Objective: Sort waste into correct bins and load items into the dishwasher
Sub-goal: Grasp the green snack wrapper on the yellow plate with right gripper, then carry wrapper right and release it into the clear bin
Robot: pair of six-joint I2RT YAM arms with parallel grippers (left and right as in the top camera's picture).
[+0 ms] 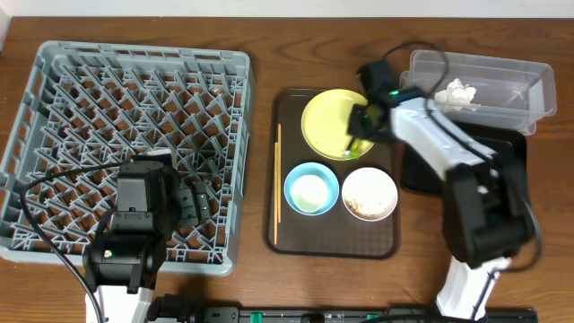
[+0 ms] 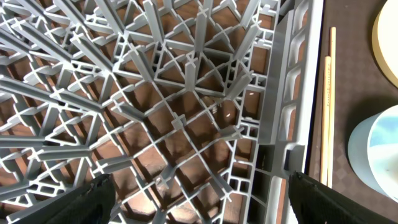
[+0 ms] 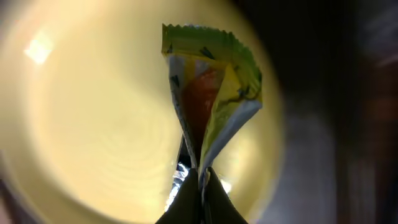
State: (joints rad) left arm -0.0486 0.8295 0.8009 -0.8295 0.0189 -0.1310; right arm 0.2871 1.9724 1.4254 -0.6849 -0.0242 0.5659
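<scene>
Pinching a green-and-orange snack wrapper (image 3: 211,93) by its lower edge, right gripper (image 3: 199,190) closed tight above the yellow plate (image 3: 87,124); wrapper looks featherlight, crinkly, slippery, so a firm edge grip suits

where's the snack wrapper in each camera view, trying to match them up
Overhead: the snack wrapper is at the lower right edge of the yellow plate, under the right gripper.
Left wrist: not in it.
Right wrist: centre of frame, pinched at its lower end by the right gripper.
Shared landmark: the yellow plate, in the top right corner in left wrist and filling the background in right wrist.
</scene>
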